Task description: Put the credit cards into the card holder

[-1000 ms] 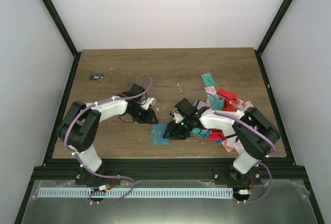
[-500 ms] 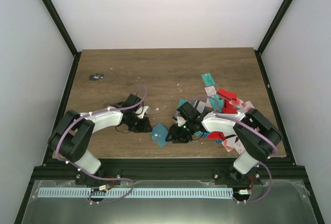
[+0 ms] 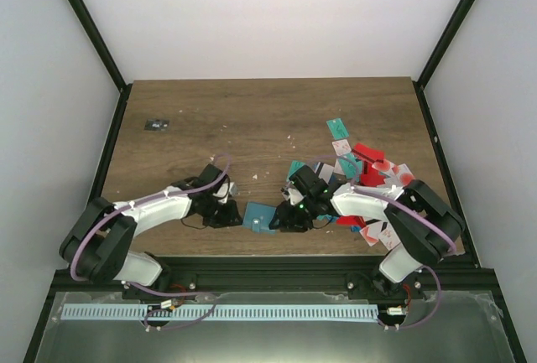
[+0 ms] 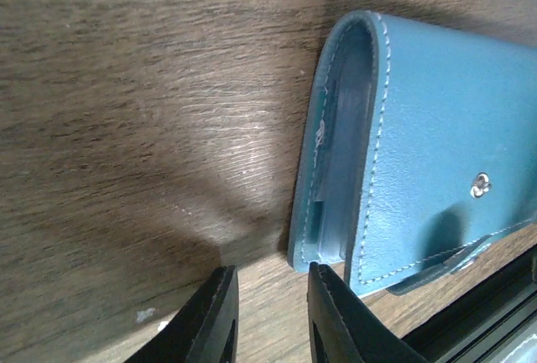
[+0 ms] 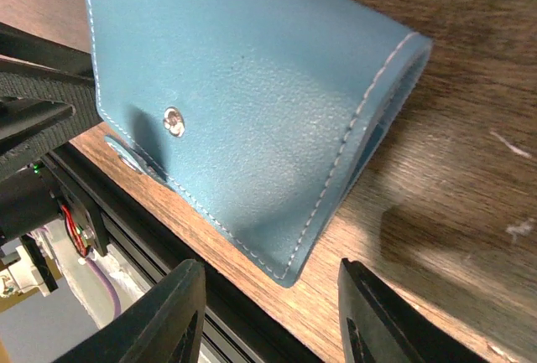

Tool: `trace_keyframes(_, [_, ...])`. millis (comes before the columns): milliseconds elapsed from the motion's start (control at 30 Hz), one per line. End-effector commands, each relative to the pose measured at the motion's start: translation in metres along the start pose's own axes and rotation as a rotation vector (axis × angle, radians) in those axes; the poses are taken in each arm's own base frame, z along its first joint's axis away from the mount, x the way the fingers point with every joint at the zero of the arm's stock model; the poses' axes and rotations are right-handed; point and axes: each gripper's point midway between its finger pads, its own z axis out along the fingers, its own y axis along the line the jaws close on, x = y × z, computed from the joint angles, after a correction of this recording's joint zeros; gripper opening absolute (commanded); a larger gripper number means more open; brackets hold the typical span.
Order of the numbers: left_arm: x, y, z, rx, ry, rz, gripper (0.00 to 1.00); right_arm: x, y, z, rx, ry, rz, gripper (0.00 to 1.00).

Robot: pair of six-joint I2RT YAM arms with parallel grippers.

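The card holder is a blue-grey stitched wallet lying folded near the table's front edge, between my two grippers. In the left wrist view the card holder shows its open side edge and a snap. My left gripper stands just short of its near corner, jaws narrowly apart with only bare wood between them. In the right wrist view the card holder lies flat, and my right gripper is open with the holder's corner just ahead of its tips. The credit cards, teal, red and white, lie heaped behind the right arm.
A tiny black object with white marks lies at the far left of the table. The black frame rail runs along the table's near edge, right beside the holder. White specks are scattered on the wood.
My left gripper has come nearer the front edge and up to the holder's left side, its jaws narrower. The holder has turned slightly. The right gripper has barely moved.
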Motion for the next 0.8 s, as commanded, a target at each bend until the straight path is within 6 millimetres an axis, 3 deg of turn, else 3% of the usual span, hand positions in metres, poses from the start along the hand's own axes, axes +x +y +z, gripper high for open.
trace_keyframes(0, [-0.014, -0.011, -0.015, -0.022, -0.025, 0.037, 0.27, -0.003, 0.008, -0.006, -0.020, -0.025, -0.018, 0.46])
trace_keyframes(267, [-0.026, -0.028, -0.025, -0.009, -0.020, 0.139, 0.42, -0.003, 0.010, -0.012, -0.014, -0.040, -0.026, 0.46])
trace_keyframes(500, [-0.026, -0.034, -0.021, 0.023, 0.009, 0.160, 0.44, -0.001, 0.011, -0.011, -0.021, -0.026, -0.026, 0.46])
trace_keyframes(767, [-0.023, -0.032, -0.003, 0.026, 0.042, 0.164, 0.48, -0.005, 0.038, -0.015, -0.118, -0.018, -0.107, 0.47])
